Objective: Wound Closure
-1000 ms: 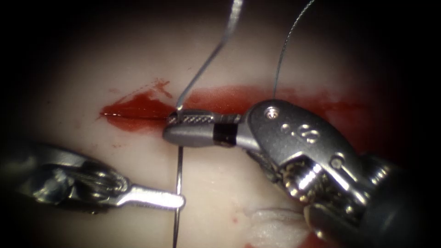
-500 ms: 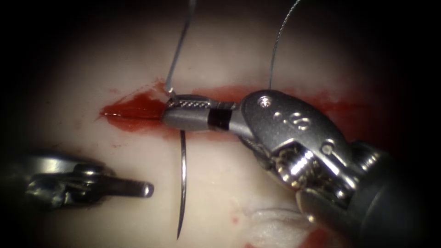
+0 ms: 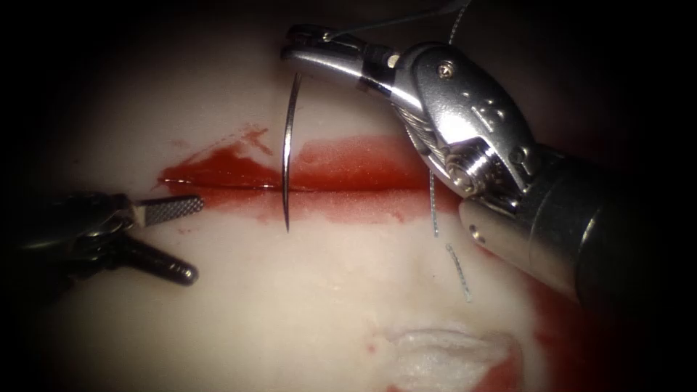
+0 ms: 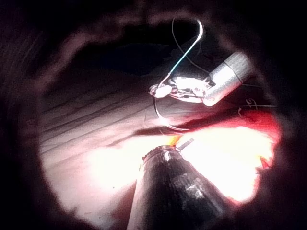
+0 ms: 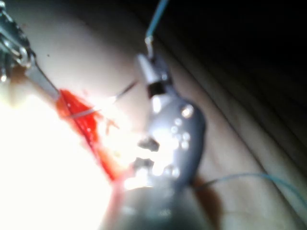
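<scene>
Surgical practice bench: cut tissue (image 3: 312, 290), curved needle (image 3: 288, 152), thread (image 3: 457, 272).

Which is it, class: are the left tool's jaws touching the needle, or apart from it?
Apart. The endoscope view shows bare tissue between the open left tool and the needle, which the right tool holds near its thread end.

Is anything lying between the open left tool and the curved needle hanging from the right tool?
Nothing visible: bare pale tissue and red fluid separate the left tool from the curved steel needle, gripped near its thread end by the right tool.
</scene>
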### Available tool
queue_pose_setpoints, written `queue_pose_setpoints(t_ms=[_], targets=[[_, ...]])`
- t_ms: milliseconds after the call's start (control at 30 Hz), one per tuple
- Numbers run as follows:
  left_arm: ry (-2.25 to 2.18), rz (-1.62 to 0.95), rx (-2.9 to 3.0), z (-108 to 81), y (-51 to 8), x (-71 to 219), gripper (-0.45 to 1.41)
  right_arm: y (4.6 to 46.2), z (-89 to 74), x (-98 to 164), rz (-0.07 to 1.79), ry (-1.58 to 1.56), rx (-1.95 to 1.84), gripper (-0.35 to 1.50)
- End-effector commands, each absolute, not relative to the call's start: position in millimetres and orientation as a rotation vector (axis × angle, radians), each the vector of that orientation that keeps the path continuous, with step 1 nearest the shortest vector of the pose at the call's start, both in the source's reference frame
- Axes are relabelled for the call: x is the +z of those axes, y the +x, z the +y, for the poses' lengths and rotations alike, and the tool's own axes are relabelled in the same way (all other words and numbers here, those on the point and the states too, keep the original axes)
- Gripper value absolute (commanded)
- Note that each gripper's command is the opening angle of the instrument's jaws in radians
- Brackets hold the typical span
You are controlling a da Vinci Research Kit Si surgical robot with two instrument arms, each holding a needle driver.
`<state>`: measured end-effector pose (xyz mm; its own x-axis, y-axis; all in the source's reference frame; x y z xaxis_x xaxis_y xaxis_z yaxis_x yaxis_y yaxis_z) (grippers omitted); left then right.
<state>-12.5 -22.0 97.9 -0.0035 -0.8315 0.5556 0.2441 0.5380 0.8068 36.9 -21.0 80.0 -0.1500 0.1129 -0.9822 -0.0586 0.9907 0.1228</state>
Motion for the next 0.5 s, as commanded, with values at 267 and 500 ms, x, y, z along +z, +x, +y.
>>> queue_pose_setpoints(t_ms=[267,500], targets=[[0.434,-1.367,-0.642,-21.1,-13.4,97.7,0.12,40.0,-17.2,82.0,1.681,-0.235,-0.051,-0.1],[0.445,-1.316,-0.595,-22.4,-14.7,99.3,-0.11,43.3,-18.1,83.2,1.679,-0.275,-0.126,0.12]])
